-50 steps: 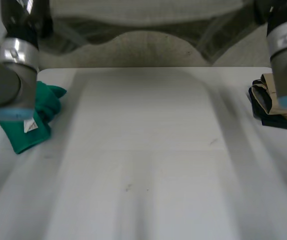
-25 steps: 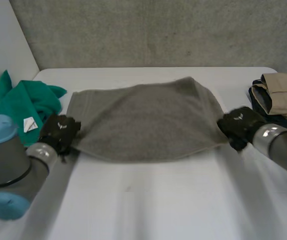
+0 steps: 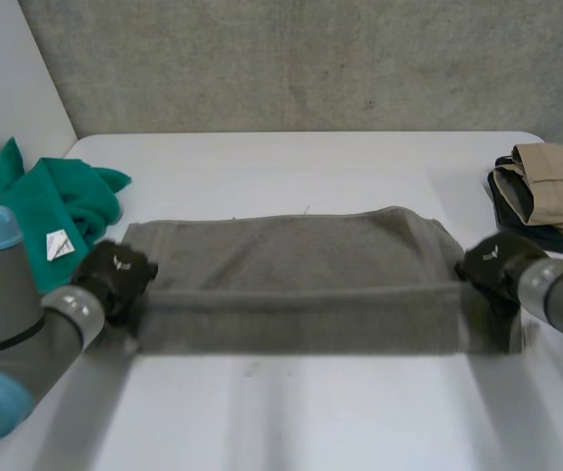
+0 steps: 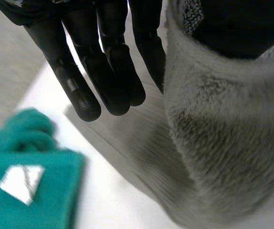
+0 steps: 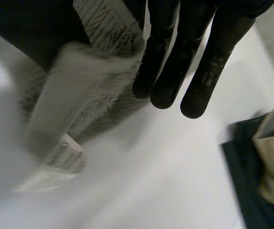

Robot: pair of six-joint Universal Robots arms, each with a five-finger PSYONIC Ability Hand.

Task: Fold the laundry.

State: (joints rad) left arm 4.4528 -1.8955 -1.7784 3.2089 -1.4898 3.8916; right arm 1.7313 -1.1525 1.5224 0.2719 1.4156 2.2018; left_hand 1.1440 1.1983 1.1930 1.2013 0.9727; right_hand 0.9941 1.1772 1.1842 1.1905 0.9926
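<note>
A grey terry towel (image 3: 296,280) lies doubled across the middle of the white desk (image 3: 291,412), with its near edge straight. The left hand (image 3: 115,275) pinches the towel's left end and the right hand (image 3: 492,265) pinches its right end, each with its other fingers (image 4: 103,71) straight. Bare desk spreads near and far of the towel. A crumpled green cloth (image 3: 51,216) lies at the far left and folded beige-and-dark clothes (image 3: 546,191) at the far right.

Black left hand (image 3: 115,271) held low at 9 o'clock, black right hand (image 3: 492,263) at 3 o'clock; grey terry towel (image 3: 301,270) ends pinched by both.
</note>
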